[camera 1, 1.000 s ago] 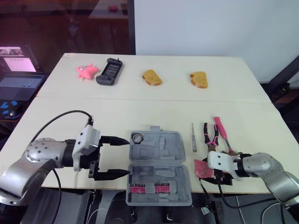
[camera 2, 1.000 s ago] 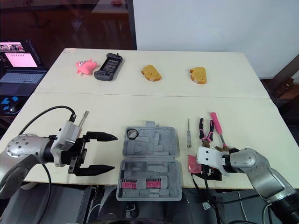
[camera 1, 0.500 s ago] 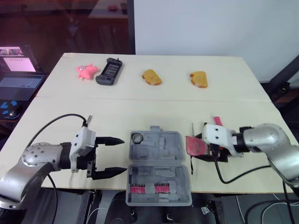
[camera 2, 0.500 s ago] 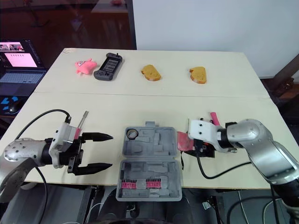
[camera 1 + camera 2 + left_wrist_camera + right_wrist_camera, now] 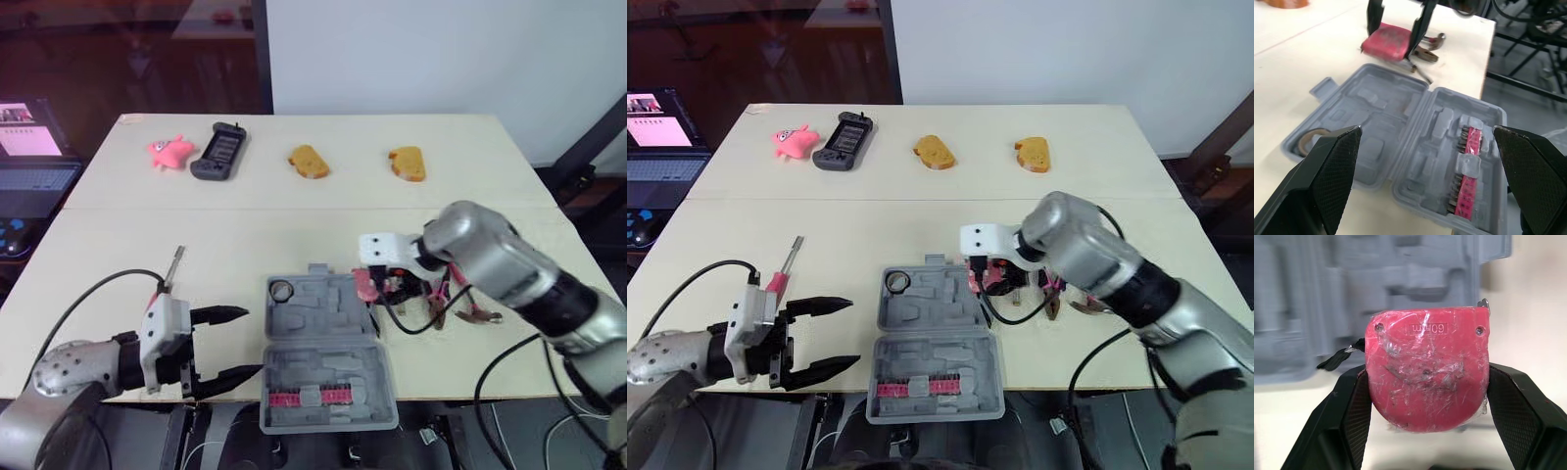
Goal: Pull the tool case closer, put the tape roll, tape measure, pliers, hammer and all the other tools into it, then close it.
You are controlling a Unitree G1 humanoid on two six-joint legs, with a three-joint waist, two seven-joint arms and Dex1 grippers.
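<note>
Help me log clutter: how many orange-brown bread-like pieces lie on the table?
2: one orange-brown bread-like piece at the far side, near the middle; the other to its right. None looks hidden.

left pincer (image 5: pixel 252 341) agape, right pincer (image 5: pixel 1426 376) clamped

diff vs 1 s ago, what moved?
The right gripper, shut on the red tape measure, carried it from the table's near right edge leftward to the right side of the open grey plastic tool case. The left gripper stays open left of it; case, dark tape roll and pink-handled pliers unmoved.
</note>
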